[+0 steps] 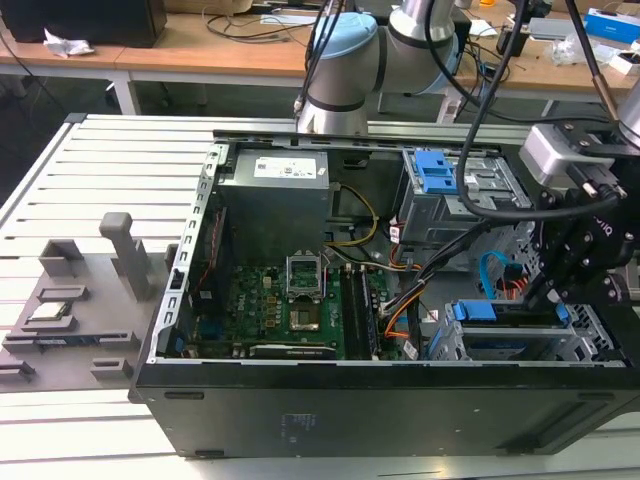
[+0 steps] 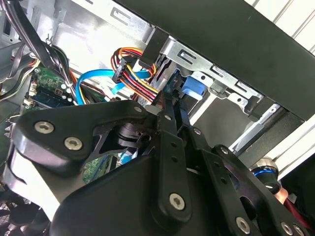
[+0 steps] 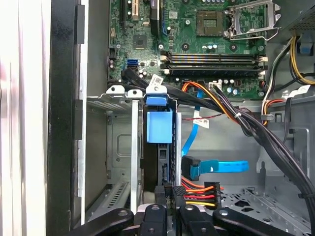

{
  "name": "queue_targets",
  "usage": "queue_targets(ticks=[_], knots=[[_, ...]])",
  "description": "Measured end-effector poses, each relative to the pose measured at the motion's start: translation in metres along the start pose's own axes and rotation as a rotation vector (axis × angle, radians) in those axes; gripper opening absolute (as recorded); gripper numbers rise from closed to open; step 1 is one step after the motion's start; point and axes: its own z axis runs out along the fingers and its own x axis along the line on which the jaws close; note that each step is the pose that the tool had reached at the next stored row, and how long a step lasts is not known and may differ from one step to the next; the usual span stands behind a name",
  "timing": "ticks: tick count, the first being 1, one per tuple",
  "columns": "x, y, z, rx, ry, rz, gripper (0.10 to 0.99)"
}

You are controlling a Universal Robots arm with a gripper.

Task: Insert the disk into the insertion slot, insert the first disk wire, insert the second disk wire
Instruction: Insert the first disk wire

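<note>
The disk sits edge-up in its blue carrier inside the insertion slot, a low silver cage at the case's front corner on the exterior view's right. My gripper hangs right behind the disk's rear edge, shut on the black plug of the first disk wire. Its orange, red and yellow strands fan out beside the fingers. The second disk wire, bright blue, lies loose just beside it with its plug end free and loops up toward the board. The gripper hides the plug's contact with the disk.
A taller grey cage with a blue latch stands behind the slot. A thick black cable bundle crosses the bay near the wires. The motherboard and power supply fill the case's middle and back. Grey fixtures sit outside on the exterior view's left.
</note>
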Motion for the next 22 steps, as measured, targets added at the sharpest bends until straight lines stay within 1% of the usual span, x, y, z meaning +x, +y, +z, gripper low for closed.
queue_targets(ticks=[6,7,8,9,12,13,14,15,16,17,18,19,20,22], knots=[[-0.0001,-0.0001,0.0023,0.000,0.0004,0.000,0.169],[-0.0001,-0.0001,0.0030,0.000,-0.0010,0.000,0.180],[-0.0001,-0.0001,0.0027,0.000,-0.0003,0.000,0.243],[0.0000,0.0000,0.0004,0.000,0.0002,0.000,0.243],[-0.0011,0.0007,-0.0141,0.000,0.0009,0.000,0.243],[-0.0022,0.0009,-0.0178,0.000,0.0008,0.000,0.243],[-0.0049,0.0012,-0.0234,0.000,0.0010,0.000,0.243],[-0.0063,0.0014,-0.0266,0.000,0.0011,0.000,0.243],[-0.0075,0.0016,-0.0306,0.000,0.0012,0.000,0.161],[-0.0083,0.0018,-0.0339,0.000,0.0010,0.000,0.106],[-0.0088,0.0021,-0.0393,0.000,0.0011,0.000,0.106],[-0.0089,0.0024,-0.0470,0.000,0.0012,0.000,0.106],[-0.0088,0.0026,-0.0518,0.000,0.0011,0.000,0.106],[-0.0088,0.0026,-0.0526,0.000,0.0009,0.000,0.106]])
